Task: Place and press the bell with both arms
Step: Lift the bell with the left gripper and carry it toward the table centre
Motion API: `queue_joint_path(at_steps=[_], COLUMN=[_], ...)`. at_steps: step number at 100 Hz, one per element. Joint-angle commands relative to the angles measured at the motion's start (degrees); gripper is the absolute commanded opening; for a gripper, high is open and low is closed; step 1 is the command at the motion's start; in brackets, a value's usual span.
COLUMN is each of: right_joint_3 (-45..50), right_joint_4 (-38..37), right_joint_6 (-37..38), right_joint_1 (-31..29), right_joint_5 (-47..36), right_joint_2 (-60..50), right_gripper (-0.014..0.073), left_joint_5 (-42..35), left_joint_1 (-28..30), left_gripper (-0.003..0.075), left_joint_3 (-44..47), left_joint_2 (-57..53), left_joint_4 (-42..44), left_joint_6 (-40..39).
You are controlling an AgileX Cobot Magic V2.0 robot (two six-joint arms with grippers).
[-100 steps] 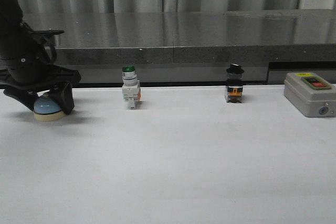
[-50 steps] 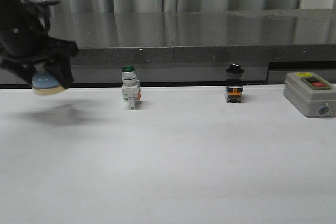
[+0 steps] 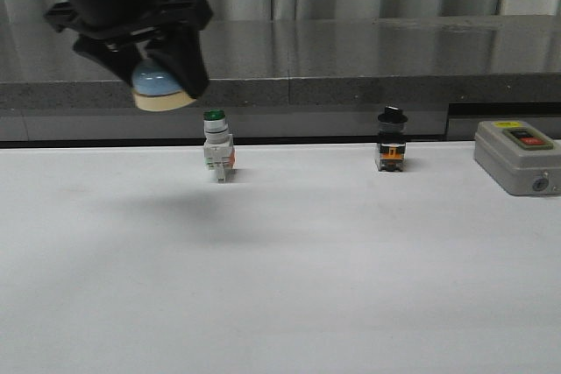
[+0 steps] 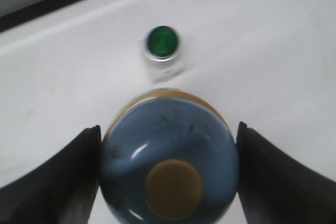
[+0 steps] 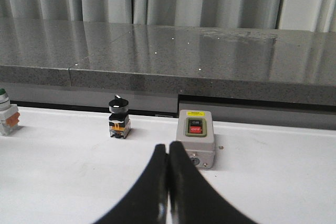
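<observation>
The left claw (image 3: 162,76) grips the bell (image 3: 161,87) by its dome sides, high above the tabletop (image 3: 280,269) near the green-capped switch (image 3: 217,157); it looks light, rigid, smooth, perhaps slippery.

— What have you got up there?

— The bell (image 3: 163,85). My left gripper (image 3: 158,72) has its fingers (image 3: 186,63) clamped on either side of it, well clear of the table (image 3: 280,286), with its cream base tipped toward the camera.

— What's below?

— The green switch (image 3: 217,146), a little to the right of the bell. Farther right stand the black switch (image 3: 391,140) and a grey box (image 3: 518,156).
</observation>
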Motion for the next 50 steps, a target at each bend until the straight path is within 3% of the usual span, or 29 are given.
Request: queue_joint_path(at_steps=[1,21,50], right_joint_3=[-0.8,-0.8,-0.8], right_joint_4=[-0.4,-0.4,-0.4], right_joint_6=[-0.2,-0.2,-0.2], right_joint_1=[0.1,0.1,0.1], right_joint_5=[-4.8,-4.8,-4.8], right_joint_2=[-1.1,-1.1,-1.1], right_gripper=[-0.0060,-0.0060,-0.0060], left_joint_5=[-4.5,-10.9,-11.9], left_joint_1=[-4.4,-11.4,-14.5], left_gripper=[0.0019,0.0020,0.0023], left_joint_3=[-1.5,-1.5,-1.6], left_joint_2=[-2.9,-1.5,6.2], left_joint_4=[-1.1,-1.1,-1.1], left_joint_6=[-0.2,-0.2,-0.2])
